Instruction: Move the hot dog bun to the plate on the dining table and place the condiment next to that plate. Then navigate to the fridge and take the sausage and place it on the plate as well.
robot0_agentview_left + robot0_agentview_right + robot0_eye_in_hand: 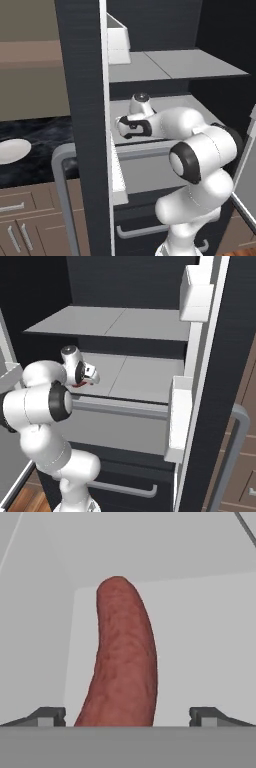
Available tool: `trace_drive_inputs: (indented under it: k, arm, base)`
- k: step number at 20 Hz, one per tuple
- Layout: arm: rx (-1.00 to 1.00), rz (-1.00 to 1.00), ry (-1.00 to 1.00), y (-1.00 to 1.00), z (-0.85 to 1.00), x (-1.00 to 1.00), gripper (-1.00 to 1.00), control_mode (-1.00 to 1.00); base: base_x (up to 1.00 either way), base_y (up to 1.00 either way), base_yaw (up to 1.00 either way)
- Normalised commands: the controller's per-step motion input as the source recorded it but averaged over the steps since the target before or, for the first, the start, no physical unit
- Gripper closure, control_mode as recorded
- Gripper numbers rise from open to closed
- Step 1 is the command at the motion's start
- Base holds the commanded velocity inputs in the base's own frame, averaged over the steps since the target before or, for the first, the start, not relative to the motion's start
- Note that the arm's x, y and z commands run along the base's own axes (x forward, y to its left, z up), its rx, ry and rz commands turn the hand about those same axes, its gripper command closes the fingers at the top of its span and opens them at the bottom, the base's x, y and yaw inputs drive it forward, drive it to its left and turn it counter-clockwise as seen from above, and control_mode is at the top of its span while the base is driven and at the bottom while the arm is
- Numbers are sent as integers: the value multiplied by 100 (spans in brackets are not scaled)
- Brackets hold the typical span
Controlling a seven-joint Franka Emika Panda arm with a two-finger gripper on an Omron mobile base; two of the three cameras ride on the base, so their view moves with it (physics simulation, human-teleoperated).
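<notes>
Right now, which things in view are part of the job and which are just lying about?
Job:
- sausage, lying between the open pincer tips
- fridge, door open

Lying about:
- white plate on the worktop
- door bins

Counted: one slim reddish-brown sausage (122, 657), two grey fridge shelves (107, 323), four white door bins (196, 300), one white plate (12, 150) mid-left.

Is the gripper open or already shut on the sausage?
Open. In the hand view both dark fingers stand wide apart, with the slim reddish-brown sausage lying between them, untouched on the grey fridge shelf.
</notes>
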Motion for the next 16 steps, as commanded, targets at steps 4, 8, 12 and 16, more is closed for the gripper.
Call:
trace_drive_inputs:
  k: [4, 8, 12, 16]
  arm:
    - [-1, 0, 1, 1, -38, 3, 100, -100]
    - [0, 0, -4, -2, -27, -17, 100, -100]
    - [9, 0, -32, -37, -4, -84, 100, -100]
    - [8, 0, -22, -50, 23, -84, 100, -100]
  base:
    - [0, 0, 0]
    - [0, 0, 0]
    - [0, 0, 0]
    - [0, 0, 0]
